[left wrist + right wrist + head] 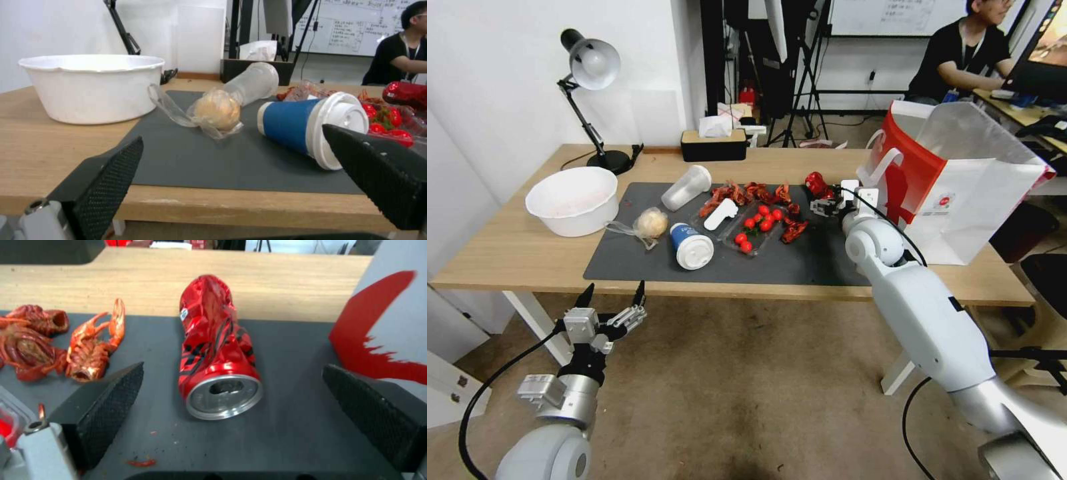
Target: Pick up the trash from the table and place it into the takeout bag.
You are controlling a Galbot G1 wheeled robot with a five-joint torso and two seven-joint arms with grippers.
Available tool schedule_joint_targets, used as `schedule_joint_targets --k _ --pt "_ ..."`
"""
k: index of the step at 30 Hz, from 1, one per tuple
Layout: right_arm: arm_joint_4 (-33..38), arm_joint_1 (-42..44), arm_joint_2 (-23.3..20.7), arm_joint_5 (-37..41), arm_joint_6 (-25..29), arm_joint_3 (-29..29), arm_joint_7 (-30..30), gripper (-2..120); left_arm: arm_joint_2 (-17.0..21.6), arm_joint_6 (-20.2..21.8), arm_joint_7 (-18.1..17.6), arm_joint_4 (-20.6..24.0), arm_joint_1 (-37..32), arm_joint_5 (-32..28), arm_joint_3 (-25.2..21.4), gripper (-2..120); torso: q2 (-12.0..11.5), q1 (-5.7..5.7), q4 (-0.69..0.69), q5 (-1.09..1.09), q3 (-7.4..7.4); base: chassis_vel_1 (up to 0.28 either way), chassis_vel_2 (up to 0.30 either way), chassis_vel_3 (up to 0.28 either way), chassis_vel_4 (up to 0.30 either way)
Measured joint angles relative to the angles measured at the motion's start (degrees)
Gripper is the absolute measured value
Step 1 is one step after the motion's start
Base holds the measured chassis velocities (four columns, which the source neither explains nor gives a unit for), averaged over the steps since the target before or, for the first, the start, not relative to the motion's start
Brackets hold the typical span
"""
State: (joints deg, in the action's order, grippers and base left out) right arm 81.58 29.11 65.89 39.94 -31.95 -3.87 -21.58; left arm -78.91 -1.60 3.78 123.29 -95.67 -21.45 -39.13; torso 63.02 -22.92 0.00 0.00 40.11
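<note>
Right now the right gripper sits low over the dark grey mat, jaws wide apart w/ nothing held, straddling a crushed red can lying on its side just beside the takeout bag. Can looks light, thin-walled, already dented, prob. slick; best taken across the mid-body. Crayfish shells lie near it. Left gripper hangs in front of the table edge, open, empty, facing the blue cup and bagged yellowish lump. Desk lamp and white bowl stand at the far left.
</note>
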Motion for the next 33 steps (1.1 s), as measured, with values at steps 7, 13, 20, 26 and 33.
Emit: schedule_joint_targets --k 7,13,20,26,33 --pt "-3.1 -2.8 0.2 0.4 -0.4 1.6 1.3 100 -0.3 0.1 0.0 0.1 0.1 -0.1 0.3 100 0.0 0.0 0.0 0.0 0.0 0.0 0.0 0.0 0.0" --pt "-5.6 -4.1 1.1 0.3 -0.5 2.2 1.8 100 -0.5 0.1 0.0 0.1 -0.3 -0.1 0.3 100 0.0 0.0 0.0 0.01 0.0 0.0 0.0 0.0 0.0" --pt "-7.8 -5.5 1.7 0.1 -0.7 2.5 2.8 100 -0.5 0.0 0.0 0.3 -0.5 -0.1 0.0 100 0.0 0.01 0.0 0.0 0.0 0.0 0.0 0.0 0.0" --pt "-9.7 -6.3 2.0 0.1 -1.4 2.6 3.1 100 -0.7 0.0 -0.1 0.7 -0.4 -0.1 0.2 100 0.0 0.01 0.0 0.0 0.0 0.0 0.0 0.0 0.0" --pt "-11.8 -7.5 2.1 0.1 -1.6 3.2 4.2 100 -0.6 0.0 -0.1 1.0 -0.4 -0.2 0.2 100 0.0 0.01 0.0 0.0 -0.01 0.0 0.0 0.0 0.0"
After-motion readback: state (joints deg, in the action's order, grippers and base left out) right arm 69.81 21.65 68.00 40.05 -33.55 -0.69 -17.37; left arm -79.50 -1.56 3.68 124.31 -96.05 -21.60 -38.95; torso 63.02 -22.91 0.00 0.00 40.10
